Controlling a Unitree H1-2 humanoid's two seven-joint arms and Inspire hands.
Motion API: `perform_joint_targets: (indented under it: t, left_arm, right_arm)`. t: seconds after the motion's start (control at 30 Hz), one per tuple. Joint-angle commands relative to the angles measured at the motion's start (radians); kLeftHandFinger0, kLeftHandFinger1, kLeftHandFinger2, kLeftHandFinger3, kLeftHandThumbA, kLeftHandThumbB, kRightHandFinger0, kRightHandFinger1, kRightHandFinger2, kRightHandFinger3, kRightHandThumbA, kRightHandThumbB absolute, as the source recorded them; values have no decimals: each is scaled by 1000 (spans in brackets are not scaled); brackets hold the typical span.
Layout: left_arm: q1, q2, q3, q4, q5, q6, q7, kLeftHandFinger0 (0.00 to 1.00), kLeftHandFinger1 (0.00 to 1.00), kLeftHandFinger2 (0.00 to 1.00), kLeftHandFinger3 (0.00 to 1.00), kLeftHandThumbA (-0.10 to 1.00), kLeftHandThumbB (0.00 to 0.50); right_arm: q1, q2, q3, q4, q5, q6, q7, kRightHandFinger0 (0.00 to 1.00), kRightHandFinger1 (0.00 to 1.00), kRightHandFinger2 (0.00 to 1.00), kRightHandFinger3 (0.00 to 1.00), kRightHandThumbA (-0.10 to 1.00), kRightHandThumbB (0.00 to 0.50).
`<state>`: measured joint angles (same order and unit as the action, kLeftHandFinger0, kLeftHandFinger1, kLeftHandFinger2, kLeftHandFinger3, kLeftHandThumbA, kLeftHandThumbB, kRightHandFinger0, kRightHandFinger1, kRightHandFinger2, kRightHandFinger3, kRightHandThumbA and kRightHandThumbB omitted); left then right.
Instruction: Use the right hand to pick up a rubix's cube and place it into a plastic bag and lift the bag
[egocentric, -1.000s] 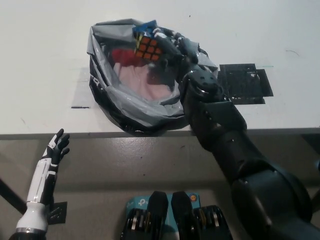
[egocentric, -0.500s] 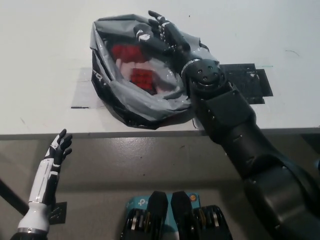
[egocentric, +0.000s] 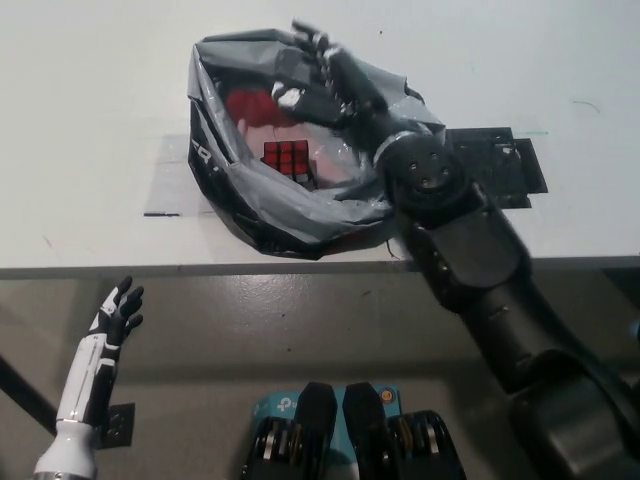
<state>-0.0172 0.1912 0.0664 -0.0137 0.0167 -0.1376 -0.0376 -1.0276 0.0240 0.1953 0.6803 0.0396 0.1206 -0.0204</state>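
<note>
The grey plastic bag (egocentric: 270, 205) lies open on the white table (egocentric: 90, 120). The rubik's cube (egocentric: 288, 160) rests inside it, red face up, on reddish contents. My black right hand (egocentric: 318, 75) reaches over the bag's far rim. Its fingers are spread open over the rim, with nothing pinched against the thumb. It is off the cube, which sits a little in front of it. My white left hand (egocentric: 117, 308) rests below the table's front edge at the lower left, open with its fingers apart.
A black mesh pad (egocentric: 495, 165) lies flat on the table right of the bag, partly under my right forearm. Tape marks (egocentric: 163, 190) show left of the bag. The table's front edge (egocentric: 150, 268) runs just in front of the bag.
The cube left my right hand and dropped into the bag. The hand then spread open above the far rim and has now risen, still open. My left hand sank slightly.
</note>
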Motion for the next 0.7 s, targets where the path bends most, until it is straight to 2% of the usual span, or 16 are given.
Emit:
perform_joint_targets:
  t: [0.0, 0.07, 0.1, 0.17, 0.2, 0.23, 0.33, 0.37, 0.5, 0.6, 0.67]
  left_arm:
    - [2, 1, 3, -21, -7, -39, -3, 1000, 1000, 1000, 1000, 1000, 114]
    - [13, -2, 6, -19, -8, -45, 1, 1000, 1000, 1000, 1000, 1000, 121]
    - [17, -4, 7, -20, -5, -44, 4, 1000, 1000, 1000, 1000, 1000, 124]
    - [17, -5, 8, -18, -1, -47, 7, 1000, 1000, 1000, 1000, 1000, 116]
    - [19, -6, 7, -19, 1, -46, 8, 1000, 1000, 1000, 1000, 1000, 109]
    - [19, -8, 6, -19, 3, -44, 9, 1000, 1000, 1000, 1000, 1000, 97]
    - [7, -6, 6, -10, 10, -50, 11, 1000, 1000, 1000, 1000, 1000, 84]
    - [4, -5, 7, -8, 11, -47, 12, 1000, 1000, 1000, 1000, 1000, 94]
    - [16, -9, 7, -14, 13, -44, 15, 1000, 1000, 1000, 1000, 1000, 90]
    - [17, -9, 6, -7, 17, -52, 14, 1000, 1000, 1000, 1000, 1000, 105]
    - [16, -9, 6, -4, 17, -56, 13, 1000, 1000, 1000, 1000, 1000, 94]
  right_arm:
    - [-39, -116, 53, -312, -203, 1, -12, 1000, 1000, 1000, 1000, 717, 354]
    - [-25, -176, 89, -376, -249, 48, 37, 1000, 1000, 1000, 1000, 693, 382]
    - [-21, -192, 98, -384, -263, 55, 44, 1000, 1000, 1000, 1000, 722, 420]
    - [-18, -227, 119, -382, -309, 67, 31, 1000, 1000, 1000, 1000, 739, 422]
    - [-15, -234, 122, -379, -319, 69, 24, 1000, 1000, 1000, 1000, 722, 408]
    - [-6, -255, 127, -354, -342, 57, 0, 1000, 1000, 1000, 1000, 659, 394]
    - [-3, -279, 132, -324, -363, 50, -20, 1000, 1000, 1000, 1000, 623, 375]
    - [-1, -285, 133, -306, -368, 35, -25, 1000, 1000, 1000, 1000, 603, 362]
    - [26, -295, 136, -295, -393, 30, -30, 1000, 1000, 1000, 1000, 605, 388]
    - [39, -297, 134, -280, -404, 35, -26, 1000, 1000, 1000, 1000, 605, 394]
    - [42, -297, 132, -267, -403, 33, -23, 1000, 1000, 1000, 1000, 606, 395]
